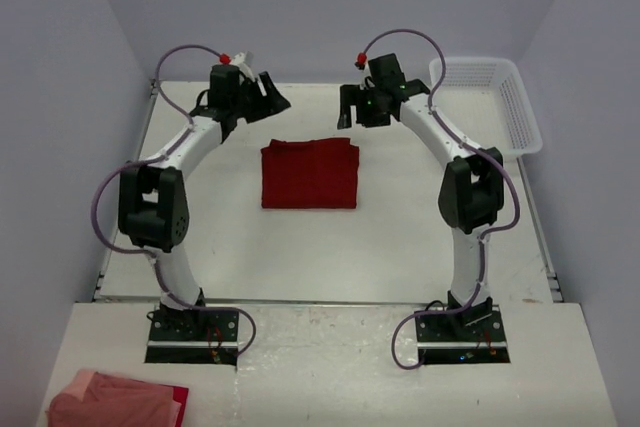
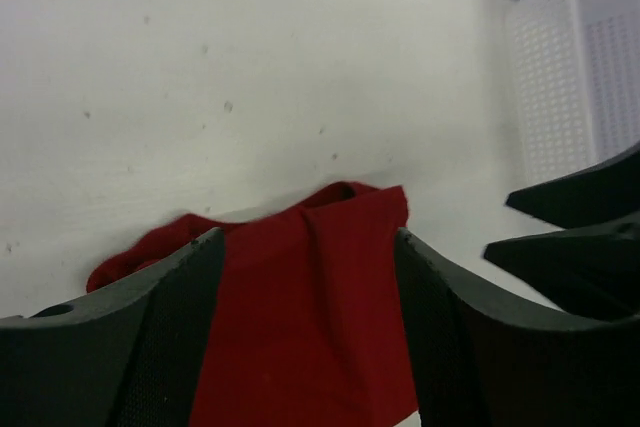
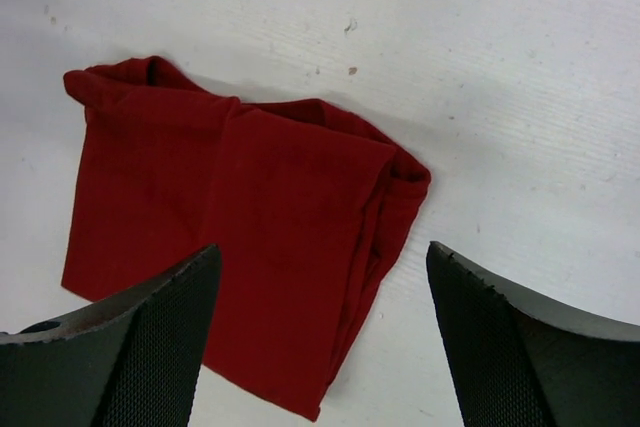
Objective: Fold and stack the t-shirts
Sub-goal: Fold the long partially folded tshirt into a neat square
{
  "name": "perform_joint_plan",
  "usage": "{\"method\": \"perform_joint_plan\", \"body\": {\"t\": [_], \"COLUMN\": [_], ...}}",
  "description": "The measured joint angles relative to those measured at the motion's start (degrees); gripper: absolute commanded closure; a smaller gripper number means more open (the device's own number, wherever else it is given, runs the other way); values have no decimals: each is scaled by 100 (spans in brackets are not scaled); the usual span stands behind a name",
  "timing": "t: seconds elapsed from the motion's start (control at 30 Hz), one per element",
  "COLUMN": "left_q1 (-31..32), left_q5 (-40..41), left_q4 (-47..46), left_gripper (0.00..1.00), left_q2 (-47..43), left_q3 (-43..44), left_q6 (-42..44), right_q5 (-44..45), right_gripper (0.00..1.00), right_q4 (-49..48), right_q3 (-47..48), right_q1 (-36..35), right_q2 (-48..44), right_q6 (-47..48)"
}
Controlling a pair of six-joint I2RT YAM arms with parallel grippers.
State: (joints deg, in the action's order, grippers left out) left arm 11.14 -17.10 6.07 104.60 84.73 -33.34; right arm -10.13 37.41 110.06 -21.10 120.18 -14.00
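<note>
One deep red t-shirt (image 1: 310, 174) lies folded into a rectangle on the white table (image 1: 400, 237). In the top view we find it in the far half, midway between the side edges. The left gripper (image 1: 262, 97) and the right gripper (image 1: 352, 107) hang just beyond the shirt's far corners, clear of the cloth. A white mesh basket (image 1: 520, 112) sits at the far right corner. A heap of pink and red cloth (image 1: 115, 402) lies at the near left corner of the ledge in front of the arm bases.

From the left wrist we see its fingers (image 2: 150, 337) spread apart and holding nothing. The shirt's rumpled edge lies on the table below them, and the basket stands behind on the right.

From the right wrist we see that gripper's jaws set wide, with nothing in them. The shirt lies flat beneath, its folded layers showing along one edge.
</note>
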Motion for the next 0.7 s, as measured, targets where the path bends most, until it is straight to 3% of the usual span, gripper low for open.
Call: {"method": "perform_joint_plan", "body": {"t": [0.23, 0.37, 0.7], "left_q1": [26, 26, 26], "left_q5": [-157, -116, -52], "left_q4": [560, 621, 601], "left_gripper": [30, 30, 30], "left_q2": [1174, 1198, 942], "left_q3": [-24, -22, -48], "left_q6": [24, 26, 153], "right_q5": [-640, -879, -1611], "right_gripper": [31, 37, 54], "right_q4": [358, 597, 769], "right_q3": [852, 1281, 1307], "right_q1": [168, 310, 428], "right_q2": [776, 1320, 1923], "right_q6": [-144, -289, -675]}}
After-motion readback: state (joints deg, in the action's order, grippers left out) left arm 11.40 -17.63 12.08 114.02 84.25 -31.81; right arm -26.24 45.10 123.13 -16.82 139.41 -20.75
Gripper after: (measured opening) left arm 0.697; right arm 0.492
